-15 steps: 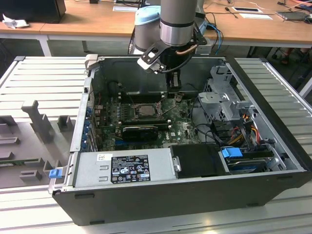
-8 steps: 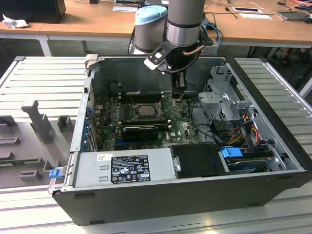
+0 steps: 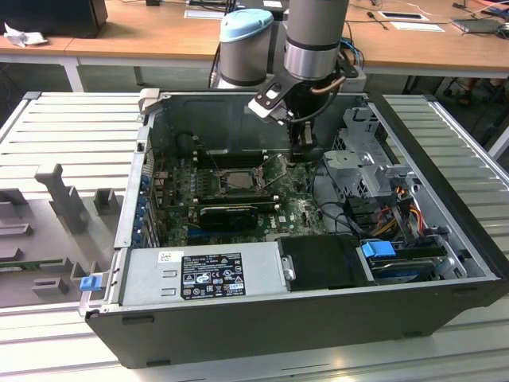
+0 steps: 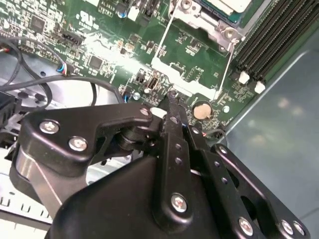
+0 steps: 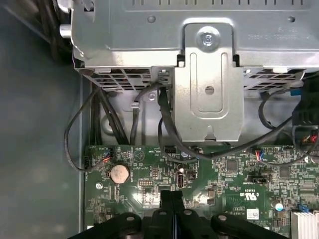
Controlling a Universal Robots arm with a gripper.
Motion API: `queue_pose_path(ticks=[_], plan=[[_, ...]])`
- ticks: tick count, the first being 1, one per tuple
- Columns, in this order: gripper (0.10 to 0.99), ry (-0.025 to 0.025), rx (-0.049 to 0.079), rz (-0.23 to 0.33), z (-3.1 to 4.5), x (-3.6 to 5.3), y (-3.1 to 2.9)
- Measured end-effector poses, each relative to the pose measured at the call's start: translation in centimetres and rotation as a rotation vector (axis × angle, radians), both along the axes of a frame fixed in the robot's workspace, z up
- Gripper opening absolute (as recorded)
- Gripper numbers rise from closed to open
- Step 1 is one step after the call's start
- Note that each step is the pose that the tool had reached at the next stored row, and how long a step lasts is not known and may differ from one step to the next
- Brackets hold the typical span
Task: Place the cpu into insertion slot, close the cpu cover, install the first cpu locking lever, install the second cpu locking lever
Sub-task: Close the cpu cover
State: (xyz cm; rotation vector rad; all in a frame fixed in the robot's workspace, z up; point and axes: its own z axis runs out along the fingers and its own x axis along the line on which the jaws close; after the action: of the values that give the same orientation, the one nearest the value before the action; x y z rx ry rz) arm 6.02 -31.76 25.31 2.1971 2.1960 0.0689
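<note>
Silvery-bronze and thin, the square cpu cover (image 4: 182,74) appears to stand tilted up off the square, metal-rimmed insertion slot (image 4: 208,24), with the green circuit board (image 4: 114,30) showing through its cut-out centre; the small pale square cpu (image 4: 230,4) lies seated in that slot, near the middle of the open dark computer case (image 3: 238,334); the black gripper (image 4: 170,98) has its two fingers pressed together with nothing between them, tips just beside the cover's bright free edge, though I cannot tell whether they touch it; closing the cover looks to be the step in hand; done well, the joined tips bear on the middle of that edge rather than on its slim side rails, follow the arc about the hinge, and go slowly so the chip is not nudged; the round silver coin cell (image 5: 119,173) and the black cables (image 5: 167,119) close by want a clear berth.
</note>
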Motion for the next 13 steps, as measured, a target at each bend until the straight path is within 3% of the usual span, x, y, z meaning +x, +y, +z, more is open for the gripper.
queue_pose_path(ticks=[2,4,6,7,8,9,10,13], plan=[[0.106,0.0002,0.0,0.005,-0.34,0.04,0.04],[0.106,0.0036,0.0,0.008,-0.69,0.08,0.08],[0.106,0.0241,0.0,0.008,-0.71,0.08,0.08],[0.106,0.0419,0.0,0.008,-0.71,0.09,0.08],[0.106,0.0545,0.0,0.008,-0.71,0.08,0.09],[0.106,0.0638,0.0,0.009,-0.71,0.09,0.09],[0.106,0.0671,0.0,0.008,-0.7,0.06,0.09],[0.106,0.0673,0.0,0.008,-0.7,-0.29,0.09]])
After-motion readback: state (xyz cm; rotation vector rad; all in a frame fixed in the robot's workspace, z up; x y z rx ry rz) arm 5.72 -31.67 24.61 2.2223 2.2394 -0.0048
